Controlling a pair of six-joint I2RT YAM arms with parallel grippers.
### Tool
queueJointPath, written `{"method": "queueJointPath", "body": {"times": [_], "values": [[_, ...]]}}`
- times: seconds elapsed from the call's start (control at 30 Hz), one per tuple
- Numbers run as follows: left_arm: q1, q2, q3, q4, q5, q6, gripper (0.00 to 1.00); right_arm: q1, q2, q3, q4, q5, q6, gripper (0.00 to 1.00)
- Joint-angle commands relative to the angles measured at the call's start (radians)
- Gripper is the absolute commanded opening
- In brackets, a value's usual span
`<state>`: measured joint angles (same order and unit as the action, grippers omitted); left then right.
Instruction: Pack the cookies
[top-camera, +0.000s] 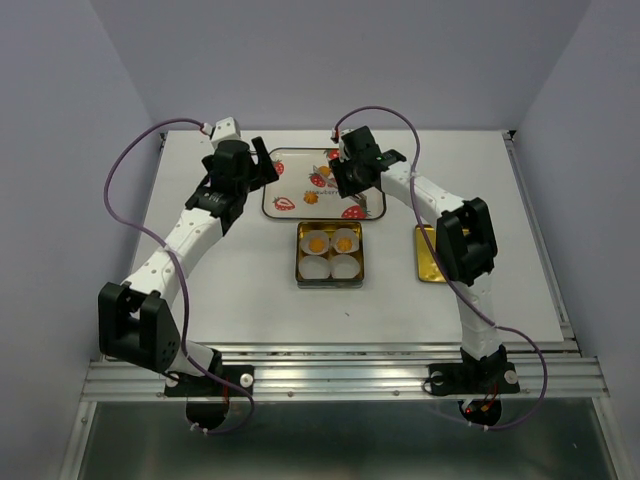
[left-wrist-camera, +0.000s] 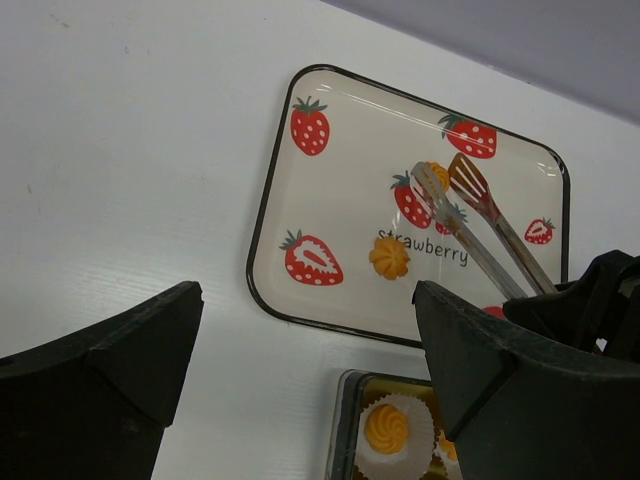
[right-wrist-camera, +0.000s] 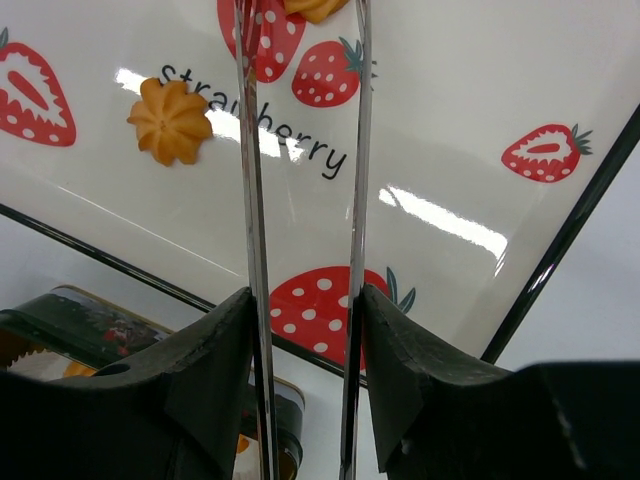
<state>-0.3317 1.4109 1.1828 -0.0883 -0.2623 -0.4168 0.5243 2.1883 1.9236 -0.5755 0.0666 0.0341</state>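
Two cookies lie on the strawberry tray (top-camera: 290, 180): one loose in the middle (top-camera: 311, 197) (left-wrist-camera: 389, 257) (right-wrist-camera: 170, 121), one at the tips of the metal tongs (left-wrist-camera: 437, 176) (right-wrist-camera: 315, 8). Two more cookies (top-camera: 315, 243) (top-camera: 344, 241) sit in white paper cups in the back row of the square gold tin (top-camera: 330, 285); one also shows in the left wrist view (left-wrist-camera: 387, 428). My right gripper (top-camera: 350, 180) (right-wrist-camera: 305, 310) is shut on the tongs (left-wrist-camera: 480, 235) (right-wrist-camera: 250, 180) over the tray. My left gripper (top-camera: 262, 168) (left-wrist-camera: 308, 330) is open and empty over the tray's left edge.
The tin's front row holds two empty paper cups (top-camera: 316, 266) (top-camera: 344, 266). The gold lid (top-camera: 430, 255) lies flat to the right of the tin, partly under my right arm. Walls close in the table at the back and both sides.
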Motion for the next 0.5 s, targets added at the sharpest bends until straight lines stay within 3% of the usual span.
{"method": "queueJointPath", "body": {"times": [0.0,0.47], "values": [[0.003,0.003,0.060,0.022,0.011,-0.004,0.99,-0.003,0.005,0.061,0.026,-0.014,0.007,0.49],[0.003,-0.003,0.067,0.027,0.020,-0.013,0.99,-0.003,-0.030,0.066,0.020,0.006,0.001,0.38]]}}
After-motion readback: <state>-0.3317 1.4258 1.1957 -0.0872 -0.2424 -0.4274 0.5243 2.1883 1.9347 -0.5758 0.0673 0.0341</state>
